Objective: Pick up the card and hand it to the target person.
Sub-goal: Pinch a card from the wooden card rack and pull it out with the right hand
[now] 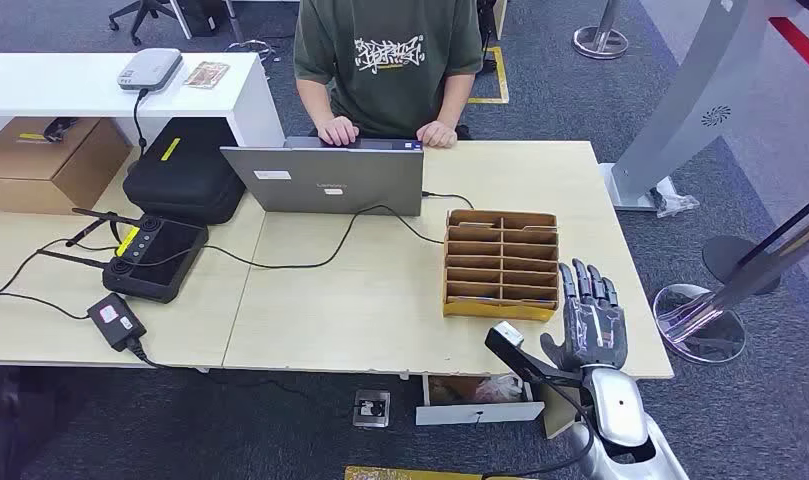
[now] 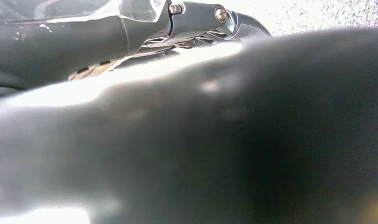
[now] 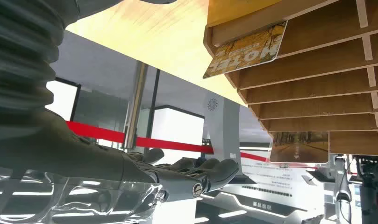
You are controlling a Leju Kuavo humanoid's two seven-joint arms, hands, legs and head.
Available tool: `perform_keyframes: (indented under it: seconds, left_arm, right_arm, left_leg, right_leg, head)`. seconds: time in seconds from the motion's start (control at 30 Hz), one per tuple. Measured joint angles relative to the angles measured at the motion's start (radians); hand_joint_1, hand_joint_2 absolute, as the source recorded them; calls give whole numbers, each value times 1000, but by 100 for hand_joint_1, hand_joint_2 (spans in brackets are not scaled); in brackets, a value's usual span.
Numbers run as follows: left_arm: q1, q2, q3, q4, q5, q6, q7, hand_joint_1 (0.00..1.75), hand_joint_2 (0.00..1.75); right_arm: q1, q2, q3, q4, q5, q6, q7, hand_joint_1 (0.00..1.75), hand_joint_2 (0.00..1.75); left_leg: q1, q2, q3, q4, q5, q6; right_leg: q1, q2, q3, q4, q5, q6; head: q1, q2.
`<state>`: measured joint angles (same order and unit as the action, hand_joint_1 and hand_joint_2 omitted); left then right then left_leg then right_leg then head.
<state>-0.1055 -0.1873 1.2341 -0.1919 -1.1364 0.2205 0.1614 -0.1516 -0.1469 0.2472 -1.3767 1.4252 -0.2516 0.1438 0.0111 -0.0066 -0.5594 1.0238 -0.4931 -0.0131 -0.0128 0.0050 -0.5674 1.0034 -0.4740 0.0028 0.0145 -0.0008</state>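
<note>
A wooden card rack with several slots stands on the light wood table, near its front right. In the right wrist view a yellow printed card sticks out of one slot of the rack, and a second card shows in another slot. My right hand hovers just right of the rack, its fingers stretched out and holding nothing. Across the table a person in a green T-shirt rests both hands on a laptop. In the left wrist view part of my left hand shows, blurred by a dark shape.
A grey laptop stands open at the table's far side, its cable running toward the rack. On the left lie a black case, a black controller with antennas and a power adapter. A grey gate post stands at right.
</note>
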Motion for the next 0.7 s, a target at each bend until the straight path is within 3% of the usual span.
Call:
perform_keyframes:
  seconds: [0.7]
  left_arm:
    - [0,-6,0,0,-1,23,-7,0,0]
  right_arm:
    - [1,-17,18,-42,-20,0,-37,0,175]
  left_leg:
    - [0,0,0,0,0,0]
  right_leg:
    - [0,0,0,0,0,0]
  head:
    - [0,0]
